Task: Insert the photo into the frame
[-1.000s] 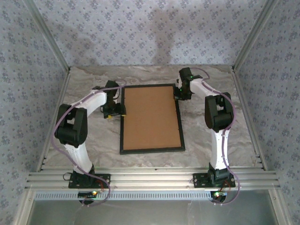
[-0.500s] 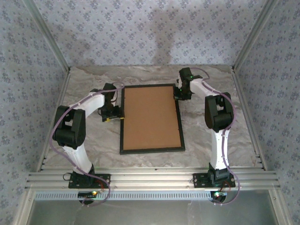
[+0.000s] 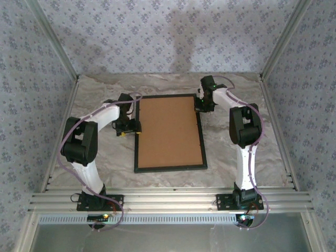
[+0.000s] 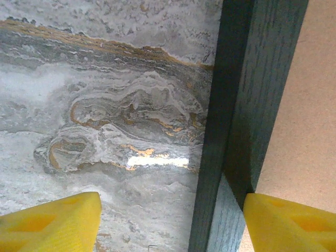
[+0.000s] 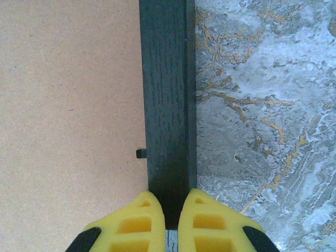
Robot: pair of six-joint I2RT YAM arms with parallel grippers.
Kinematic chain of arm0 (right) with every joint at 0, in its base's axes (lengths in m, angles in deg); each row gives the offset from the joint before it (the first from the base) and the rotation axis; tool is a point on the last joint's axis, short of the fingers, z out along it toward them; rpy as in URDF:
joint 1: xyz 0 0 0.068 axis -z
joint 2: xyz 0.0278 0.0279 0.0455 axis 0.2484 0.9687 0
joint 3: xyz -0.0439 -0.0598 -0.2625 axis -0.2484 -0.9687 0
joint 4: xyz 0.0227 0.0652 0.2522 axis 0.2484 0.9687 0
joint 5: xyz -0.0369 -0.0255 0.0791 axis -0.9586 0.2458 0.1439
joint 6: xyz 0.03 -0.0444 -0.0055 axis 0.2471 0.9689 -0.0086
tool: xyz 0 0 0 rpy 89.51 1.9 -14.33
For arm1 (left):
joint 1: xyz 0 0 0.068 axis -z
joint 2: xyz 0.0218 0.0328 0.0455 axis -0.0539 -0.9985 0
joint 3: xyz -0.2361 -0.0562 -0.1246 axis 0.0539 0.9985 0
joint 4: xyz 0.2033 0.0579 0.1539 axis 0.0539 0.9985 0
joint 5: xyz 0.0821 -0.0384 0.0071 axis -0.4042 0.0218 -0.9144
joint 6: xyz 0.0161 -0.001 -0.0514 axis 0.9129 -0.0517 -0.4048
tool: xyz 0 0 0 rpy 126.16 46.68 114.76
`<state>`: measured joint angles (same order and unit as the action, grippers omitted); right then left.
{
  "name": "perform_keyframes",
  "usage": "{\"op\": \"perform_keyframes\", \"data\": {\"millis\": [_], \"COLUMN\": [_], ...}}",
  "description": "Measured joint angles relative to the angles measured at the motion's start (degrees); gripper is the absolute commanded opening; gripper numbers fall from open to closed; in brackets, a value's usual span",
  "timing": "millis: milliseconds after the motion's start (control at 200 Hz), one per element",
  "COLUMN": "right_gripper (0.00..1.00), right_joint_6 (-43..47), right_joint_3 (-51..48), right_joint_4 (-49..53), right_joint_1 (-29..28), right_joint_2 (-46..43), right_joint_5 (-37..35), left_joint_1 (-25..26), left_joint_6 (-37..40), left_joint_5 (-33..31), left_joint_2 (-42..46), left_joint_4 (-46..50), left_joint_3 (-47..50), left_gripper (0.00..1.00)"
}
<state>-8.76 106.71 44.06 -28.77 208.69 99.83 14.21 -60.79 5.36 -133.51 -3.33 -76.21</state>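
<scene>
- Two grippers are down at the frame, one on each long side.
- Right gripper [image 5: 170, 199]: yellow fingers drawn together, tips over the right-hand rail of the frame [image 3: 170, 168]. Whether they pinch any of that dark strip, I can't tell.
- Left gripper [image 4: 170, 210]: jaws wide apart, one yellow finger [image 4: 47, 220] over bare table, the other over the board, with the left-hand rail running up between them. Nothing gripped.
- The frame lies flat, back upward, in the middle of the table [image 3: 118, 157], its long sides running away from the arm bases.
- A brown backing board [image 3: 169, 131] fills the opening edge to edge, seated inside the rails.
- A small dark tab [image 5: 140, 153] pokes from the right rail's inner edge over the board. It looks like a retaining clip, turned in.
- Progress, as I judge it: the back is closed up, so this reads as late in the job. Whether the photo sits under that board can't be told from here. If it does, what's left is any remaining clips and turning the frame face up.
- Materials: the rails are thin, black, straight-edged wood with an open grain in both close views.
- The board is matte, finely speckled, flat and stiff-looking.
- The table is glossy grey marble pattern with gold veins, with a bright glare spot beside the left rail.
- The fingers are moulded yellow plastic with hollow cells.
</scene>
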Motion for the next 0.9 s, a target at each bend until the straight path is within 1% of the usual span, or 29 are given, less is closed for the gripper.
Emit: {"op": "perform_keyframes", "data": {"millis": [215, 445, 900], "right_gripper": [0.07, 0.08, 0.08], "right_joint_6": [0.0, 0.0, 0.0], "right_joint_3": [0.0, 0.0, 0.0], "right_joint_4": [0.0, 0.0, 0.0], "right_joint_1": [0.0, 0.0, 0.0], "right_joint_2": [0.0, 0.0, 0.0], "right_joint_5": [0.0, 0.0, 0.0], "left_joint_1": [0.5, 0.8, 1.1], "left_joint_6": [0.7, 0.9, 0.7], "left_joint_5": [-2.3, -3.4, -1.9], "left_joint_2": [-0.6, -1.1, -2.5], "left_joint_4": [1.3, 1.2, 1.3], "left_joint_3": [-1.6, -2.3, -3.0], "left_gripper": [0.73, 0.73, 0.72]}}
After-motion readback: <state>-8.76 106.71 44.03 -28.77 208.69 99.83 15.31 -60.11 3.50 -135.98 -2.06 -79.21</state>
